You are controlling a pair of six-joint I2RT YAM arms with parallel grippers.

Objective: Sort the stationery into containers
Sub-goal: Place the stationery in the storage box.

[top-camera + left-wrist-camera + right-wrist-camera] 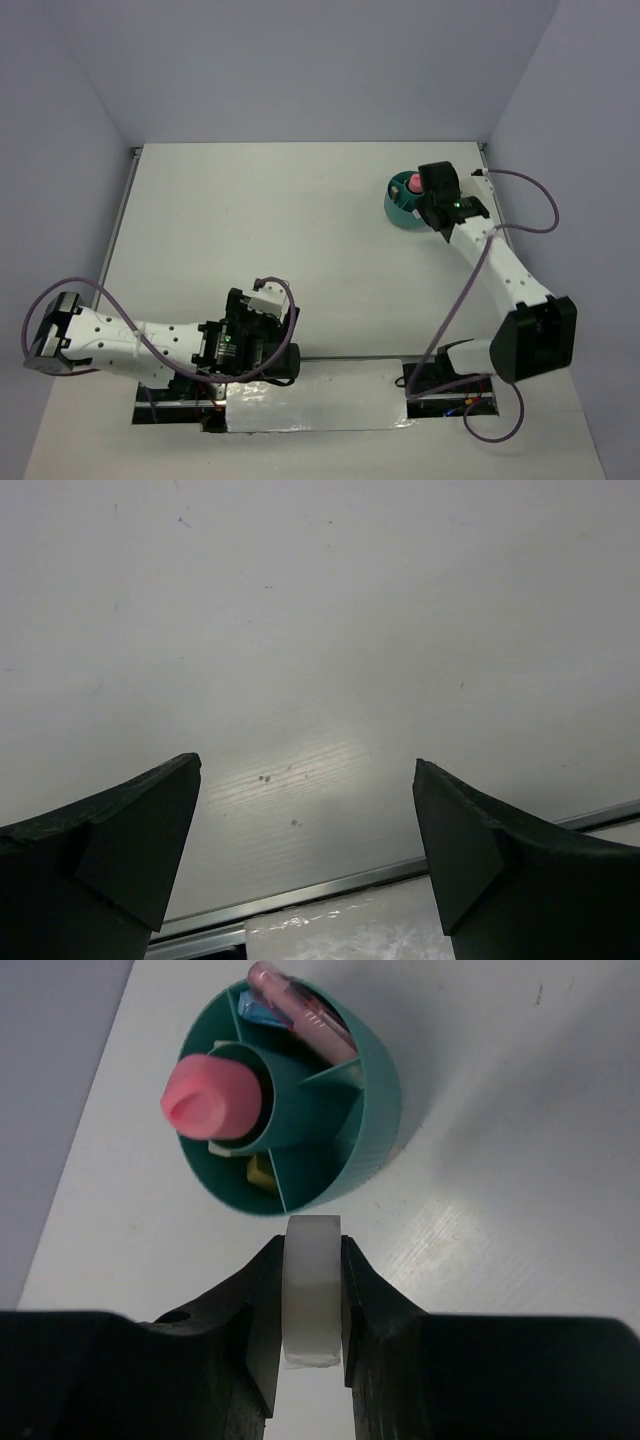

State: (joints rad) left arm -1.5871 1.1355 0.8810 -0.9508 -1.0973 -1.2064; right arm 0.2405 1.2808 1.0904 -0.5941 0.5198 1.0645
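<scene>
A clear ring, like a small roll of translucent tape, stands on edge, pinched by its flat sides in the narrow jaws of the right gripper. In the right wrist view it hangs over the white tabletop, just on the near side of a teal round desk organizer and apart from its rim.

The organizer sits toward the far right of the tabletop. A pink tube with a rounded cap stands upright in its centre cup; any writing on it is hidden from this angle. In a ring compartment on the far side, a pink stick leans against the outer wall beside a blue piece. A tan block lies in a nearer compartment.

The left gripper is well apart, at the near left by the arm bases. Its jaws stand wide with nothing between them, above bare tabletop and a metal edge rail.
</scene>
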